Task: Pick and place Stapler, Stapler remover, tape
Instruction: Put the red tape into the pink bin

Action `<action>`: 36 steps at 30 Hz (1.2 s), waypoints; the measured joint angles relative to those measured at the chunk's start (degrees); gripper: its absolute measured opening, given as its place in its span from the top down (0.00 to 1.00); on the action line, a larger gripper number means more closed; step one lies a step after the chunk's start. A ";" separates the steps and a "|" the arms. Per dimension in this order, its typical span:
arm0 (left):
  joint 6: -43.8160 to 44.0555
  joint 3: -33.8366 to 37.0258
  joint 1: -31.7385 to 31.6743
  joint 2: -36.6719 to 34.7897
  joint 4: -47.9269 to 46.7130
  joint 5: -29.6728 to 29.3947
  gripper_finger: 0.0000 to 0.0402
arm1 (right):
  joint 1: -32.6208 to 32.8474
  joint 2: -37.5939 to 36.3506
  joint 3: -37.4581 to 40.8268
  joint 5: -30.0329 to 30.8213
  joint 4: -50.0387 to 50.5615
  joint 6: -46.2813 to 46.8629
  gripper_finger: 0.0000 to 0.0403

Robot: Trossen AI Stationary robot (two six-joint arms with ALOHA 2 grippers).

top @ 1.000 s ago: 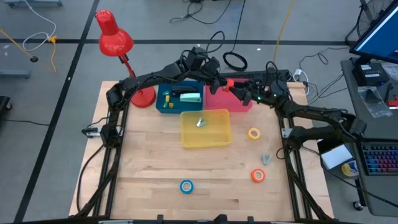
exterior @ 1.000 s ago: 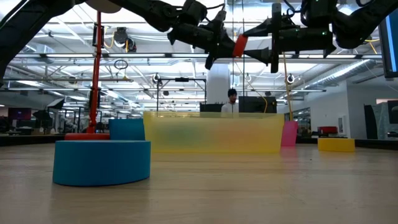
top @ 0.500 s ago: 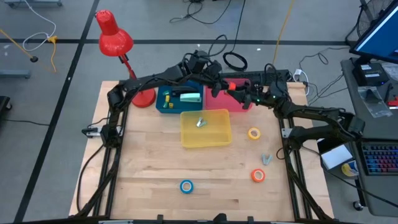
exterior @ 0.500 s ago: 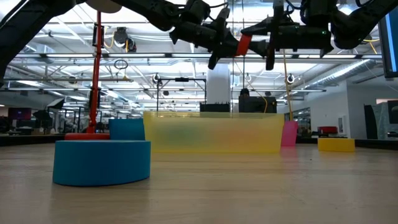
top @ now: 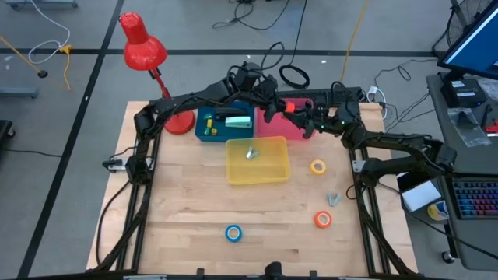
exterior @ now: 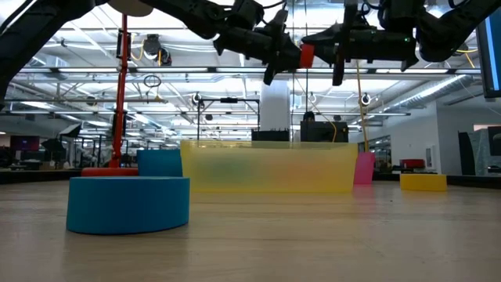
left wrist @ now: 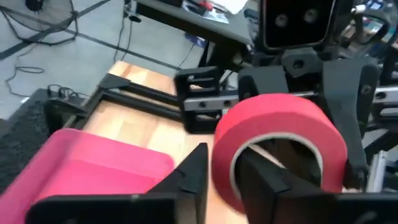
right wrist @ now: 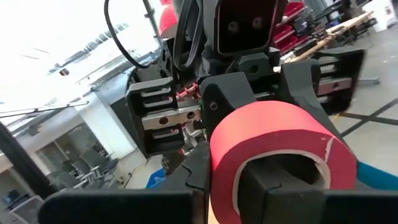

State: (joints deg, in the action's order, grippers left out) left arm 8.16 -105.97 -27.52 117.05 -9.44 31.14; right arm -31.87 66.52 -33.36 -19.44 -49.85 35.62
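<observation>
Both grippers meet in the air above the pink bin, at about twelve o'clock on the table, with the red tape roll between them. The left gripper has one finger through the roll's pale centre and one outside, pinching the wall; the right gripper has closed on the same roll's wall from the opposite side in the same manner. Each wrist view shows the other arm's camera housing close behind the roll, so the two hands sit nearly nose to nose.

This looks like a hand-over, and the point is that only one hand should let go, and only once the other's hold is firm. Whichever arm releases should spread its fingers fully before backing straight out, so the inner finger does not drag the ring sideways. The receiving arm ought to stay put until the other is clear.

Elsewhere, the yellow roll lies at three o'clock, the orange roll at four to five, the blue roll near six. The yellow bin sits mid-table, the blue bin beside the pink one.
</observation>
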 joint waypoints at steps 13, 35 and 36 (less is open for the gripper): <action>-1.42 0.00 -8.46 -2.63 -10.65 -1.29 0.37 | -6.26 -1.02 -0.30 7.59 19.81 -1.02 0.92; -5.22 0.00 -9.21 -3.21 -37.23 -12.35 0.30 | -8.28 32.33 -40.13 15.04 82.34 -31.31 0.91; -4.72 0.00 -8.96 -3.21 -37.91 -13.90 0.30 | -8.53 32.89 -40.15 15.12 82.36 -31.64 0.90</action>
State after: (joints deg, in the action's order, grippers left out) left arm 3.44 -105.97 -36.48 113.84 -47.35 17.24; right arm -40.39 99.41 -73.52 -4.32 32.51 3.98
